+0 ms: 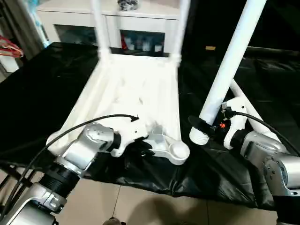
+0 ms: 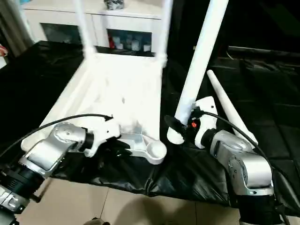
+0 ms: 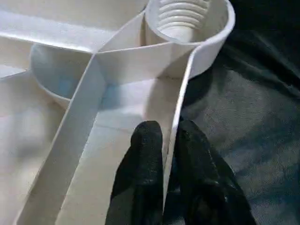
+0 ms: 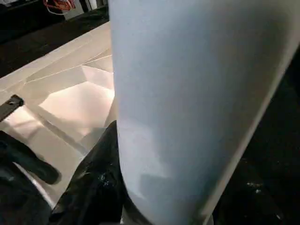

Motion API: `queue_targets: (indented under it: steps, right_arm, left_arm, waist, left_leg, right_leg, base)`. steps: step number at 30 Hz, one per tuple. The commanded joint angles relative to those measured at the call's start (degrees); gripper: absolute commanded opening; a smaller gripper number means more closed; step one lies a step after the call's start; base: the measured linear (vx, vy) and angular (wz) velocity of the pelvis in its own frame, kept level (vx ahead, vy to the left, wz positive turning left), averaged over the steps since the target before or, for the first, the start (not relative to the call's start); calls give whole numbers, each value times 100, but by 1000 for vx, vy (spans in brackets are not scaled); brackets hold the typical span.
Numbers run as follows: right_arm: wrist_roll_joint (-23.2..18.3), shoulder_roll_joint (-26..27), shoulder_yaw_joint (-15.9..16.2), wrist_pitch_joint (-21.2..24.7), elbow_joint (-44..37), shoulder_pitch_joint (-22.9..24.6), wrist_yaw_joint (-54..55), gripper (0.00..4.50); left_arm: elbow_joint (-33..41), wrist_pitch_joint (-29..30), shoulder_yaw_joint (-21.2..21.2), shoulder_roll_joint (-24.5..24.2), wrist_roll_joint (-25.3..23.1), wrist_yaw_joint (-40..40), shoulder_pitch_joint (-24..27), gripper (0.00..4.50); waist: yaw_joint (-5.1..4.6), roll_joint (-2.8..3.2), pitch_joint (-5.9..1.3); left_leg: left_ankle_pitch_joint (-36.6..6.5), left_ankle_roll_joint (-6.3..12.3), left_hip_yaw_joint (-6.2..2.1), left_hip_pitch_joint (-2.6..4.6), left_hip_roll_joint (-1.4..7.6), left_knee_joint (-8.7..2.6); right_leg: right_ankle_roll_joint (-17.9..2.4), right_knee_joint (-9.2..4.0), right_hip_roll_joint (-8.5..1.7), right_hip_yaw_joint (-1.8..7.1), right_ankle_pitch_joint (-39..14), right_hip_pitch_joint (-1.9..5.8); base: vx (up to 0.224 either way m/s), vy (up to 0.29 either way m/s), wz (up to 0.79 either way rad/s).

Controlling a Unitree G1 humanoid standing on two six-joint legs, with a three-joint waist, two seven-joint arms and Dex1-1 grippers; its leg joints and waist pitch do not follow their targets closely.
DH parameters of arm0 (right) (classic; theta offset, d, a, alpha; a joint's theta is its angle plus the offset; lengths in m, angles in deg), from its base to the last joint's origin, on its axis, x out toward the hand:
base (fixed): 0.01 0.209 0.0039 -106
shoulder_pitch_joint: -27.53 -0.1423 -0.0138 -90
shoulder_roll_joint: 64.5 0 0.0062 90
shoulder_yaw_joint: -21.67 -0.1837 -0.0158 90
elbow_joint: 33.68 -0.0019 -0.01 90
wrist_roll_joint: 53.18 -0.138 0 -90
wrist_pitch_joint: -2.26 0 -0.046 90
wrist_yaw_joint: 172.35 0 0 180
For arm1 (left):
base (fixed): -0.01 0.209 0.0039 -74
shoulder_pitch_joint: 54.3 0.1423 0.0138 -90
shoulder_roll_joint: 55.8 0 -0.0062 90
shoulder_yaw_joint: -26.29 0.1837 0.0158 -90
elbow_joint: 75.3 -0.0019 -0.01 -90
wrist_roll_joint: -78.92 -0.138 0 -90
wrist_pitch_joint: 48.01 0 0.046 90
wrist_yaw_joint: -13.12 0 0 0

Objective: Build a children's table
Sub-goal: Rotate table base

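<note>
A desk (image 1: 42, 89) draped in glossy black sheeting filled the room's middle. Behind it stood a white cabinet (image 1: 140, 21) with glass doors, small bottles (image 1: 140, 44) showing inside. Pale floor tiles (image 1: 140, 206) lay below the desk's near edge, dimly lit.

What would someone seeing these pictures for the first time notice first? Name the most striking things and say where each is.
The upturned white table top lies on the black-covered work table, two legs already standing in its far corners. The right gripper holds a long white leg tilted up beside the near corner socket. The left gripper pinches a thin rib on the near edge, just left of that socket.
</note>
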Motion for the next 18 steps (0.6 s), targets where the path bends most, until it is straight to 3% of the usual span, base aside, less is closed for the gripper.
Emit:
queue_targets:
  steps: [1,6,7,9,13,18]
  right_arm:
    - [8,22,30,-32,-98,-57,35,191]
    - [24,56,57,-60,-55,-88,50,191]
    - [36,65,71,-79,-20,-108,46,191]
    - [42,68,79,-85,-3,-121,41,191]
    - [81,48,113,-106,73,-183,2,191]
    - [94,23,115,-115,126,-248,-14,191]
  left_arm:
    - [-80,511,-255,88,-90,506,-9,28]
    - [-100,573,-365,297,-70,751,-95,2]
    - [-172,257,-353,350,-103,820,-124,0]
    - [-199,87,-362,387,-56,785,-122,0]
    - [-447,-1059,-376,519,42,643,-62,0]
    - [-694,-1515,-321,468,-66,702,-85,0]
  waist:
    - [25,4,-397]
    - [-32,-23,-390]
    - [-46,-72,-385]
    - [-39,-64,-390]
    - [8,-63,-407]
    - [86,-69,-413]
  left_leg:
    - [-1400,-138,-15,57,35,-406]
    - [-1430,-85,-21,39,21,-403]
    - [-1430,-55,-11,28,12,-400]
    - [-1412,-50,-15,45,25,-397]
    - [-1304,-5,-11,54,38,-391]
    - [-1198,8,3,61,53,-391]
  right_leg:
    - [-972,-479,-253,177,-1403,316]
    - [-895,-520,-250,166,-1645,323]
    - [-820,-550,-243,163,-1809,320]
    - [-822,-542,-243,171,-1781,301]
    - [-860,-524,-245,179,-1531,293]
    - [-898,-487,-262,188,-1299,295]
  base:
    - [0,0,0]
    - [0,0,0]
    - [0,0,0]
    - [0,0,0]
    - [0,0,0]
    - [0,0,0]
